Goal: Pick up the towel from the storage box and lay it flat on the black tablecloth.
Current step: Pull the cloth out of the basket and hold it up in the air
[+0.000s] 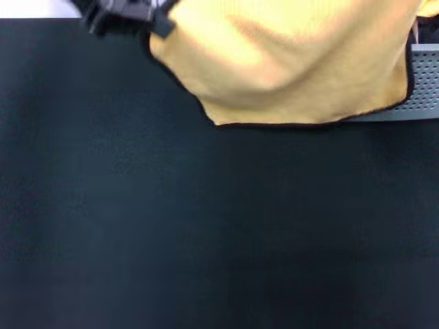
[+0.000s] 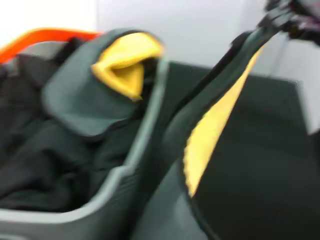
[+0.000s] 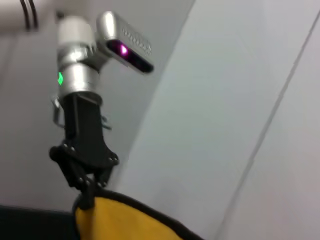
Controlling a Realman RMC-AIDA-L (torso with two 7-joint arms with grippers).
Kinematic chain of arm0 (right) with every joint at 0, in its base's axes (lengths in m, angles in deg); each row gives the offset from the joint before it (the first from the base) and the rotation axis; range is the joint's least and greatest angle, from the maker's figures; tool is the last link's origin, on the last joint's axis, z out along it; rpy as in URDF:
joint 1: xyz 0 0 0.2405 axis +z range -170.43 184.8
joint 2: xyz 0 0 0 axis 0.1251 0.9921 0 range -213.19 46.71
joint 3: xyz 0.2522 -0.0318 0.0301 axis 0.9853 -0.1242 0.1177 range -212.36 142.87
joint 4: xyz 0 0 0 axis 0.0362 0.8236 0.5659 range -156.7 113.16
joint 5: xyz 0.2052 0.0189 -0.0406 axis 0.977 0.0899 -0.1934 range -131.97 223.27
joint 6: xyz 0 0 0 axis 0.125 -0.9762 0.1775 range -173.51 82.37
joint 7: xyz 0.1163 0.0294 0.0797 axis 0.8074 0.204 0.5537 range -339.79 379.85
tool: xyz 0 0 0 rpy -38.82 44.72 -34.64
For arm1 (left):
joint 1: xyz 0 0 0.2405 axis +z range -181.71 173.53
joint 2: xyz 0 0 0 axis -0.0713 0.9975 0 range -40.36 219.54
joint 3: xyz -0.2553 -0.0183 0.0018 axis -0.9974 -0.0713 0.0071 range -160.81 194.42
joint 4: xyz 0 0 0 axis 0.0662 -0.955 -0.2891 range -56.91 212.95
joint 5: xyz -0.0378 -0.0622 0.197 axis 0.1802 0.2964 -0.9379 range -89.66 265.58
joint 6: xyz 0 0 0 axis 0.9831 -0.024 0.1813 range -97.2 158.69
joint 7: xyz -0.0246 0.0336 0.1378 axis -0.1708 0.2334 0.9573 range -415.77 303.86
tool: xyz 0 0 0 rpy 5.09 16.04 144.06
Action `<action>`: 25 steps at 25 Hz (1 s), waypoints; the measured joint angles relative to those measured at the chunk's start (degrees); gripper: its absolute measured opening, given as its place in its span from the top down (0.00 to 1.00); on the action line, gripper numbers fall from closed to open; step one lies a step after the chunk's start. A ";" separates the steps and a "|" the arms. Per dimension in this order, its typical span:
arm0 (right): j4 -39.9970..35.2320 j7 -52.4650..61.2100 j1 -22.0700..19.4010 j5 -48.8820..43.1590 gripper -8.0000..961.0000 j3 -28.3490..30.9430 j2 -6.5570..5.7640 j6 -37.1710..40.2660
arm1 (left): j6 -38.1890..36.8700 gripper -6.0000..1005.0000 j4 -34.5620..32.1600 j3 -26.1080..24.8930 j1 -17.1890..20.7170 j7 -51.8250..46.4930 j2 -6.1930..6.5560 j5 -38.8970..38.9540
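Observation:
The yellow-orange towel [image 1: 288, 62] with black trim hangs spread in the air above the far part of the black tablecloth [image 1: 206, 226]. Its lower edge is just over the cloth. My left gripper [image 1: 154, 24] is shut on its upper left corner, and the right wrist view shows that grip [image 3: 86, 196] on the towel [image 3: 120, 222]. In the left wrist view the towel [image 2: 215, 130] stretches up to my right gripper [image 2: 282, 20], shut on its other corner. The light grey storage box [image 1: 425, 89] stands at the far right, partly behind the towel.
In the left wrist view the storage box [image 2: 125, 175] holds dark cloths and a grey cloth [image 2: 75, 100] folded over something yellow [image 2: 125, 65]. An orange rim [image 2: 45, 37] shows behind it. A pale wall stands beyond the table.

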 joint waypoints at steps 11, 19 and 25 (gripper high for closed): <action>-3.06 14.16 -8.21 15.95 0.99 3.13 0.06 -11.88 | -2.83 0.96 -5.87 11.43 16.43 -8.61 11.73 38.97; 34.56 9.62 9.52 7.18 0.99 0.69 -1.19 -10.38 | -2.27 0.96 9.55 8.65 9.44 -2.88 2.58 5.76; 64.56 2.74 25.18 -0.42 0.99 0.92 -2.17 -8.94 | 4.65 0.96 24.73 5.11 0.13 2.40 -3.13 -18.86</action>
